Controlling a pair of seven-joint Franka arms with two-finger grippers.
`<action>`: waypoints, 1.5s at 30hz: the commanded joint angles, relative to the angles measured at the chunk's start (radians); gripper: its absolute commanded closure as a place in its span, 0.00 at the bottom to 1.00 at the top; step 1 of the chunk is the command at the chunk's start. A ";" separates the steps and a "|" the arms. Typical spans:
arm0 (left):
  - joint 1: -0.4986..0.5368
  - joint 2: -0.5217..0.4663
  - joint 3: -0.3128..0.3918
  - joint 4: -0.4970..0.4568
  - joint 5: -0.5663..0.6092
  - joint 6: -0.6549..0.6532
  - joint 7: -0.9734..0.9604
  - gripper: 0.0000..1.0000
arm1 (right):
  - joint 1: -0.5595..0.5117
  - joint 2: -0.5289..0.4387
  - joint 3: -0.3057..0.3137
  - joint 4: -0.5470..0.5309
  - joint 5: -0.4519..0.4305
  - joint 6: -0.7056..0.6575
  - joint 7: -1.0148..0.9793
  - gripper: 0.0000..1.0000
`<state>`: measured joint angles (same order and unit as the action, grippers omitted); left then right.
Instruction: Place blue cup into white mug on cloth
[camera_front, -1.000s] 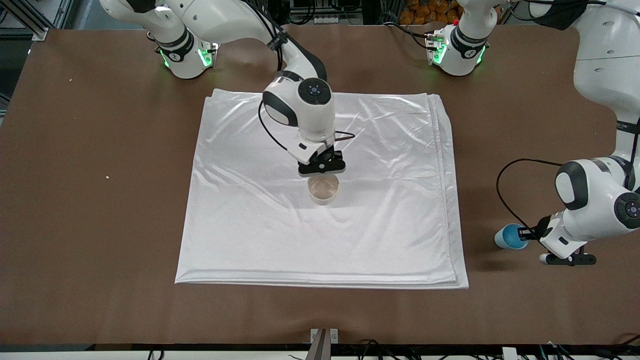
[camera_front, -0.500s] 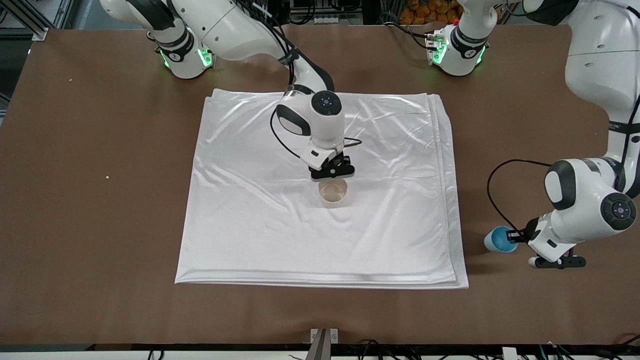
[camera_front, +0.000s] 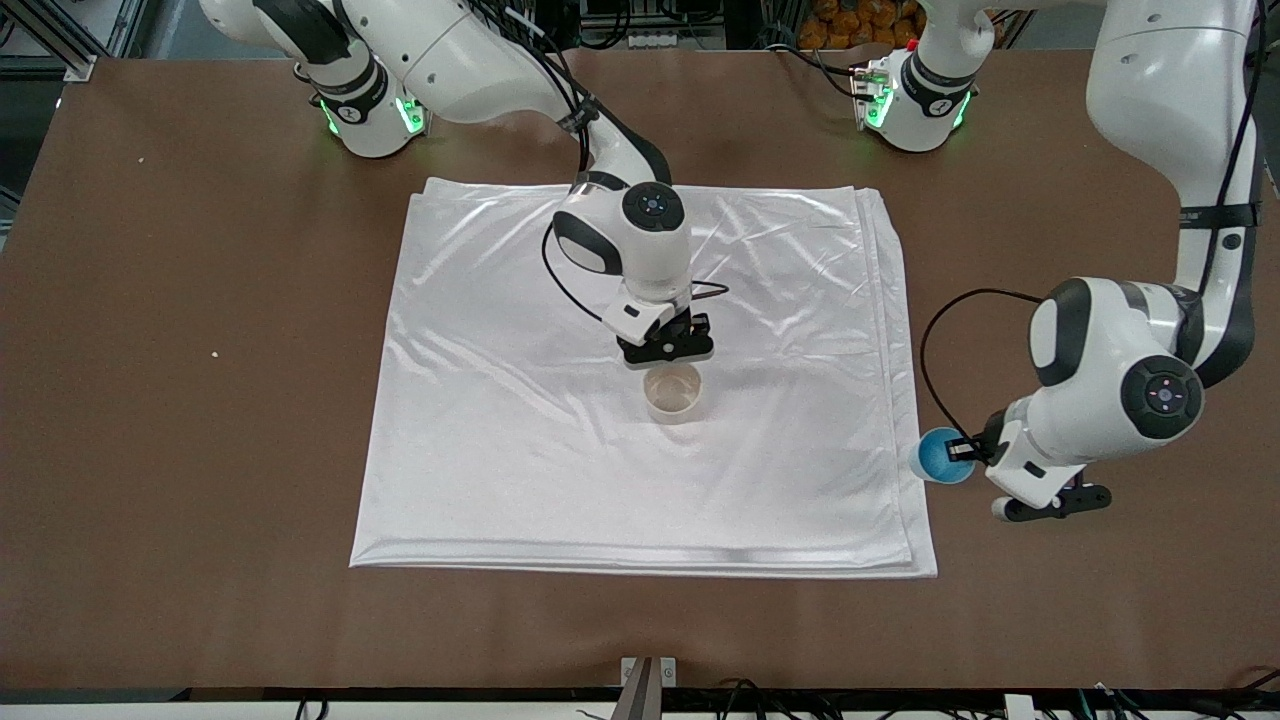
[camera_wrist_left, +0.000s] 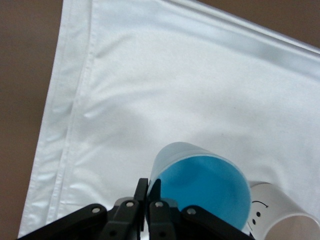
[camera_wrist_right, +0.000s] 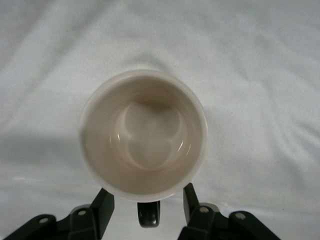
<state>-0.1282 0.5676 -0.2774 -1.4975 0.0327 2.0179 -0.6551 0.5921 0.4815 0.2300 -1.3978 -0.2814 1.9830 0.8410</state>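
The white mug (camera_front: 673, 392) stands upright near the middle of the cloth (camera_front: 500, 450), its cream inside empty (camera_wrist_right: 145, 135). My right gripper (camera_front: 668, 347) is open just above it, with one finger on each side of the black handle (camera_wrist_right: 149, 215) and touching neither side. My left gripper (camera_front: 962, 450) is shut on the rim of the blue cup (camera_front: 938, 457), holding it tilted over the cloth's edge at the left arm's end. In the left wrist view the blue cup (camera_wrist_left: 205, 192) hangs in front of the cloth (camera_wrist_left: 175, 90), and the white mug (camera_wrist_left: 280, 215) shows its smiley face.
Brown tabletop (camera_front: 200, 450) surrounds the cloth on every side. Both arm bases with green lights stand along the table's edge farthest from the front camera. A small metal bracket (camera_front: 648, 672) sits at the table's edge nearest that camera.
My right gripper has opened and let go of the mug's handle after shifting the mug slightly toward the left arm's end. My left gripper has carried the blue cup to the cloth's edge.
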 joint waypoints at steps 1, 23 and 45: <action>0.001 -0.015 -0.054 -0.014 -0.017 -0.010 -0.093 1.00 | -0.115 -0.161 0.045 -0.044 0.079 -0.119 -0.097 0.00; -0.245 0.038 -0.059 0.014 0.001 0.012 -0.343 1.00 | -0.521 -0.475 0.038 -0.050 0.212 -0.481 -0.589 0.00; -0.258 0.104 -0.048 0.042 0.010 0.160 -0.348 1.00 | -0.765 -0.514 0.020 -0.170 0.294 -0.428 -0.833 0.00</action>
<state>-0.3726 0.6419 -0.3375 -1.4851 0.0328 2.1536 -0.9871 -0.1460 0.0147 0.2505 -1.4987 -0.0156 1.5202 0.0475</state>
